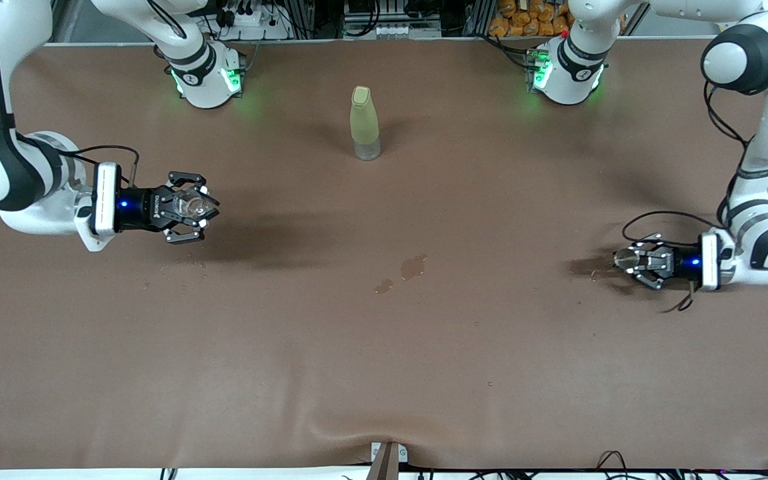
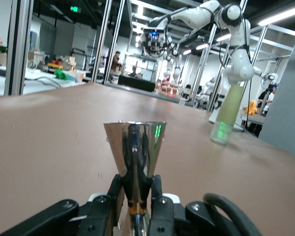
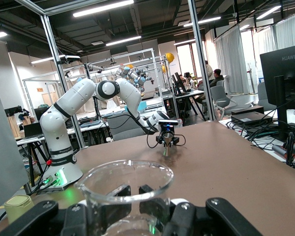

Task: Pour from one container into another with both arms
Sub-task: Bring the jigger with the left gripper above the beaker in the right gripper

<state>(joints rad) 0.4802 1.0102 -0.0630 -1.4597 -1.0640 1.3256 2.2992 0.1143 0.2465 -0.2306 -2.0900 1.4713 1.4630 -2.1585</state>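
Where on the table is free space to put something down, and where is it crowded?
Free: the wide brown table nearer the camera than the wet spots, and the strip between them and the bottle. Crowded: the right gripper holding the glass cup, and the left gripper on the jigger.

Hidden and cut-off parts

In the front view the glass cup [image 1: 192, 204] is mostly masked by the right gripper [image 1: 199, 209], and the jigger [image 1: 624, 259] shows only as a small silvery tip at the left gripper [image 1: 626, 261]. In the left wrist view the jigger's lower cup sits hidden between the fingers [image 2: 156, 196]. The right wrist view cuts off the cup's base, and the bottle [image 3: 18, 208] shows only its cap.
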